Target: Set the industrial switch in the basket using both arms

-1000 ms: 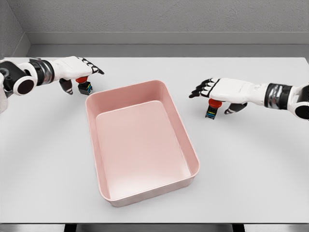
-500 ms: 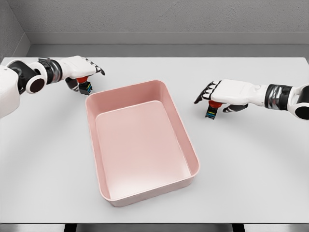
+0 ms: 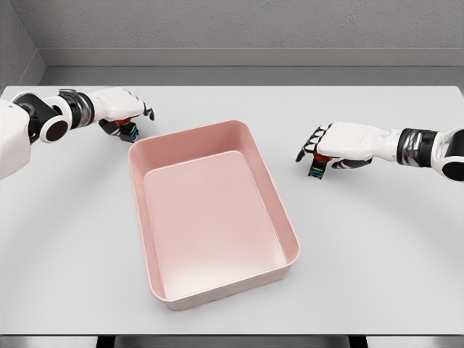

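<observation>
Head view shows the dark-tipped fingers [image 3: 147,113] of the left hand [image 3: 122,107] curled downward over a small dark industrial switch with a red button top [image 3: 129,129], closing around its upper part at the upper left of the frame. That switch stands on the pale grey table [image 3: 377,246], just beside the far left corner of the pink rectangular plastic basket [image 3: 210,210], apart from its rim. The white left arm [image 3: 43,119] runs out to the left edge.

At the right of the frame, the fingers [image 3: 308,148] of the right hand [image 3: 344,143] bend down around a second small dark industrial switch with coloured side marks [image 3: 317,169], with its red top hidden mostly beneath the palm. It rests on the table to the right of the basket, near its far right corner but clear of the wall. The right arm [image 3: 428,147] extends to the right edge.

The basket lies in the middle of the table, tilted slightly, its interior holding nothing.
</observation>
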{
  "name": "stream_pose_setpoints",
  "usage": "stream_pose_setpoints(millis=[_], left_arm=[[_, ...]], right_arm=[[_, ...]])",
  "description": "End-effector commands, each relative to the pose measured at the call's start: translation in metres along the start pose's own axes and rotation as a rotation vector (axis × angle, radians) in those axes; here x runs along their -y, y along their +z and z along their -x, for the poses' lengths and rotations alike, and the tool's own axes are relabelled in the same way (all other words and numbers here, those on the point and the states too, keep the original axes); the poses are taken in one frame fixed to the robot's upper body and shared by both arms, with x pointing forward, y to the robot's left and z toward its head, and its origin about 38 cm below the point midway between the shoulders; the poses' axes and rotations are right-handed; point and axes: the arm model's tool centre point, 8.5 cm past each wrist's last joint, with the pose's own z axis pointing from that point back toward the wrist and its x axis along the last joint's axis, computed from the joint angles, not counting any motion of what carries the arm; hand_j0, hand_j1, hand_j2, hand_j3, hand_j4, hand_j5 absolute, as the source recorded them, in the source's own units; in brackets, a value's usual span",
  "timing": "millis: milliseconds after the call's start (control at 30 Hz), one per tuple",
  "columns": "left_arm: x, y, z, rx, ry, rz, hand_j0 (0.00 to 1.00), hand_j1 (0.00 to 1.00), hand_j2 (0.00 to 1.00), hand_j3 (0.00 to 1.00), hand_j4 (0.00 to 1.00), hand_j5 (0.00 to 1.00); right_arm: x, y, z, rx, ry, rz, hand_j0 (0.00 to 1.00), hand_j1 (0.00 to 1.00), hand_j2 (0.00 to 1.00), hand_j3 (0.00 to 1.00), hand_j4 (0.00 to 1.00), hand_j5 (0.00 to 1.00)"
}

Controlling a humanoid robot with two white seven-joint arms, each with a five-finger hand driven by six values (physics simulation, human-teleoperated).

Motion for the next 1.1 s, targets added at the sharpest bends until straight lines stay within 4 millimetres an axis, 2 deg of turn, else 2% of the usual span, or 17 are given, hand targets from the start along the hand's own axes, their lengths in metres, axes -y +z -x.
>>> stream_pose_setpoints(millis=[0, 267, 500, 667, 700, 767, 833, 1067], left_arm=[[0.000, 0.000, 0.000, 0.003, -0.002, -0.001, 0.73, 0.73, 0.73, 0.73, 0.73, 0.73], [0.004, 0.003, 0.005, -0.013, -0.003, 0.011, 0.70, 0.70, 0.70, 0.70, 0.70, 0.70], [0.006, 0.002, 0.004, -0.010, -0.007, 0.013, 0.64, 0.64, 0.64, 0.64, 0.64, 0.64], [0.006, 0.003, 0.005, -0.012, -0.007, 0.014, 0.64, 0.64, 0.64, 0.64, 0.64, 0.64], [0.006, 0.003, 0.004, -0.011, -0.008, 0.013, 0.63, 0.63, 0.63, 0.63, 0.63, 0.63], [0.006, 0.003, 0.004, -0.007, -0.008, 0.013, 0.55, 0.55, 0.55, 0.55, 0.55, 0.55], [0.006, 0.003, 0.005, -0.009, -0.007, 0.013, 0.53, 0.53, 0.53, 0.53, 0.53, 0.53], [0.001, 0.006, 0.005, 0.003, -0.017, 0.006, 0.52, 0.52, 0.52, 0.52, 0.52, 0.52]], right_arm=[[0.001, -0.001, -0.001, 0.004, -0.003, 0.004, 0.71, 0.71, 0.71, 0.71, 0.71, 0.71], [-0.003, -0.002, -0.002, 0.006, -0.006, -0.021, 0.56, 0.56, 0.56, 0.56, 0.56, 0.56], [-0.002, -0.001, -0.001, 0.003, -0.006, -0.021, 0.50, 0.50, 0.50, 0.50, 0.50, 0.50], [0.001, 0.004, 0.002, -0.008, -0.005, -0.013, 0.49, 0.49, 0.49, 0.49, 0.49, 0.49], [0.005, 0.006, 0.004, -0.014, -0.003, 0.001, 0.49, 0.49, 0.49, 0.49, 0.49, 0.49], [0.015, 0.007, 0.001, -0.007, 0.011, 0.028, 0.49, 0.49, 0.49, 0.49, 0.49, 0.49], [0.020, 0.008, 0.001, -0.009, 0.015, 0.042, 0.49, 0.49, 0.49, 0.49, 0.49, 0.49], [0.042, 0.021, -0.002, -0.010, 0.053, 0.099, 0.49, 0.49, 0.49, 0.49, 0.49, 0.49]])
